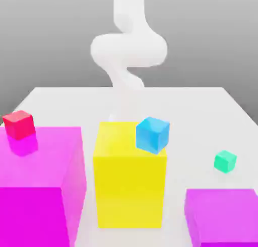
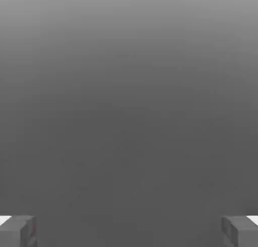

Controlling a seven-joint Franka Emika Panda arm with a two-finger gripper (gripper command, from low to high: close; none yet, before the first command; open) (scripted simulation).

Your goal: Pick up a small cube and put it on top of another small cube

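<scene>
A small red cube [image 1: 19,124] rests on the top of a big magenta block [image 1: 40,175] at the exterior view's left. A small blue cube [image 1: 152,134] sits at the right edge of a tall yellow block's [image 1: 129,180] top, tilted a little. A small green cube [image 1: 224,161] lies on the white table at the right. My white arm [image 1: 128,50] rises behind the yellow block, well above the cubes. In the hand view my gripper [image 2: 129,231] is open, its grey fingertips [image 2: 17,231] far apart with nothing between them, facing plain grey background.
A second magenta block [image 1: 224,216] stands at the front right. The white table [image 1: 201,110] stretches back behind the blocks, with bare surface between the yellow block and the green cube.
</scene>
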